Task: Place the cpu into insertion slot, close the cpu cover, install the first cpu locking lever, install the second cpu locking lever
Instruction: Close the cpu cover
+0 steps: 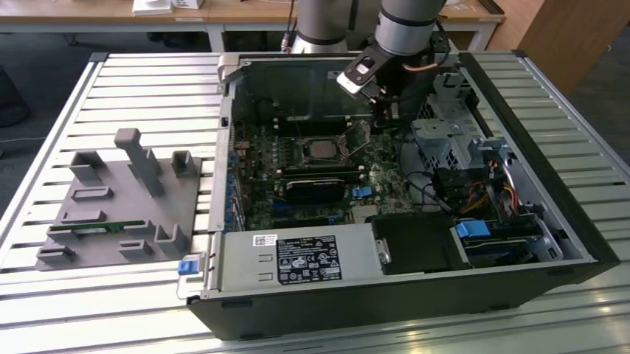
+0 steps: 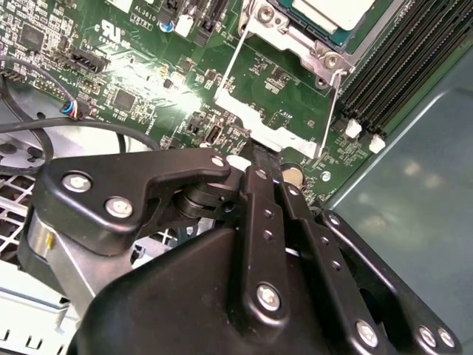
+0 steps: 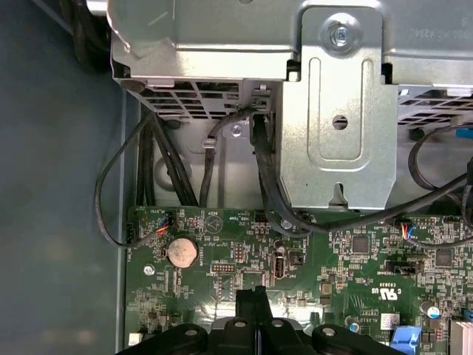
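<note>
Gripper (image 2: 256,155) fingers are pressed together with nothing held, tips set near the free edge of the cpu cover. The cpu (image 2: 331,10) is seated in the insertion slot (image 1: 320,150), with the cpu cover (image 2: 292,46) still open beside it. The cover is best swung down squarely over the cpu. Slips onto the motherboard (image 3: 340,259) are to be avoided.

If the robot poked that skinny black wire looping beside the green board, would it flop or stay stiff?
Probably floppy: the thin black cable hangs in a loose curve beside the green circuit board, so a push would likely bend it aside. One end seems plugged in at the board's edge, so it would probably swing, not slide away.
</note>
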`<control>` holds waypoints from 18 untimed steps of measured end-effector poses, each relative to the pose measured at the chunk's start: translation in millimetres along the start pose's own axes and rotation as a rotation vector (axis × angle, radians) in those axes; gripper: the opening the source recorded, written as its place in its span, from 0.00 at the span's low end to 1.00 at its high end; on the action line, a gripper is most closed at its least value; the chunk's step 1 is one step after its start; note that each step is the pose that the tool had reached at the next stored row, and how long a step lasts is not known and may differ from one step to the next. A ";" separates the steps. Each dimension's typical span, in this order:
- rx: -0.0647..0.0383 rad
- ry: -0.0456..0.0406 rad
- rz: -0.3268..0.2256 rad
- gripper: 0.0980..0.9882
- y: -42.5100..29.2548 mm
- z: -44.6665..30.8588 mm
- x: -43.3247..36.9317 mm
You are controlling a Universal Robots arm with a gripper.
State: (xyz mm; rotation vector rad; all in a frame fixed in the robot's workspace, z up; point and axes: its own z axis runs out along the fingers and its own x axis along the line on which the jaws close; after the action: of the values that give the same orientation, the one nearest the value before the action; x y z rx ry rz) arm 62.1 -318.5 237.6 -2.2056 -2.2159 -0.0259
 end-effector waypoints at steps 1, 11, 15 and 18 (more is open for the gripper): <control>0.000 -0.0001 0.000 0.01 -0.3 0.0 0.0; 0.000 -0.0001 0.000 0.01 -6.4 0.0 0.0; 0.000 0.0000 0.000 0.01 -11.4 0.2 0.0; 0.000 -0.0001 0.000 0.01 -13.9 0.3 0.0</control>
State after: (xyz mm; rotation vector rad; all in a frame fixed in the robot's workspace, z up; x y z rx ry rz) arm 48.3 -318.5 237.3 -2.2056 -2.2159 -0.0257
